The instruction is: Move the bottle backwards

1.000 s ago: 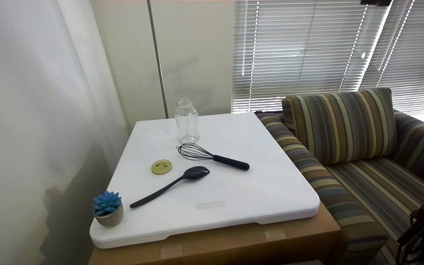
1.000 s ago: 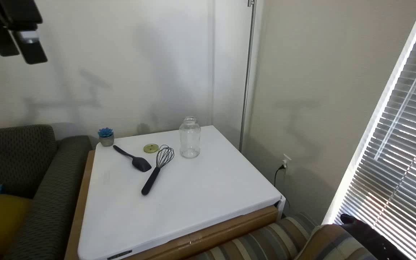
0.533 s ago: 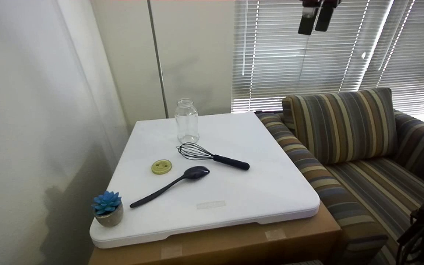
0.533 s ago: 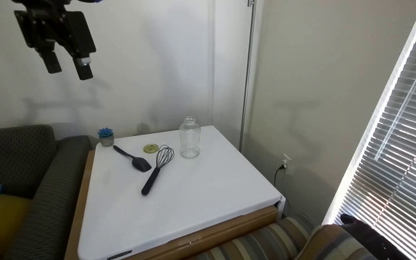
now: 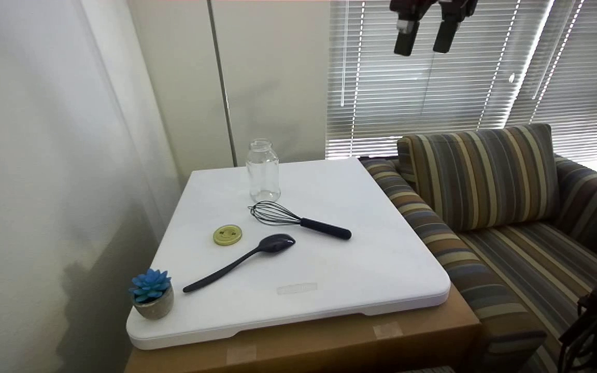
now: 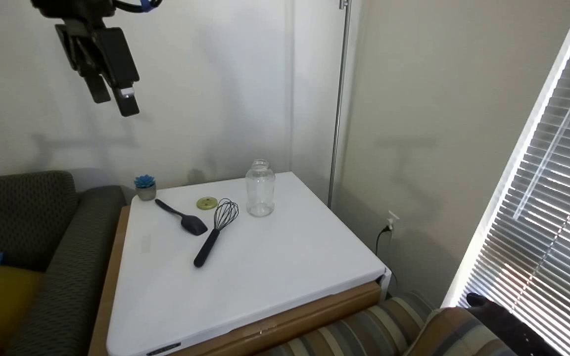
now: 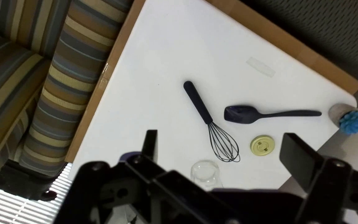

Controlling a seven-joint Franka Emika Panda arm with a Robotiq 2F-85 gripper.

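Shifted slightly lower in both exterior views over the past half second, my claw (image 5: pixel 423 50) hangs well above the level of the white, round-cornered desk (image 5: pixel 371 274), jaws parted wide in my wrist view, while everything on the surface sits as it did. Clear and smooth, the glass bottle (image 5: pixel 264 173) stands upright toward the walled corner, a cylinder narrowing to a short neck. I count one bottle, one whisk (image 5: pixel 306 223) of thin looped wire with a smooth black handle, one dark spoon (image 5: pixel 267 245) with a long curved stem, one flat gold disc (image 5: pixel 227 234) and one rough gray pot (image 5: pixel 156 306) holding one spiky blue plant (image 5: pixel 151 285). The wire loops lie just beside the bottle's base, apart from it, with the spoon and disc on their other side. My wrist view has the claw's own black frame in the way, hiding part of the bottle. Around the desk I see one striped fabric armchair (image 5: pixel 500 248) with one matching cushion (image 5: pixel 480 178), pale slatted blinds (image 5: pixel 423 93), brown taped cardboard (image 5: pixel 303 342) beneath and, in an exterior view, one dark textured couch (image 6: pixel 18 212) with a mustard pillow (image 6: pixel 3 306).
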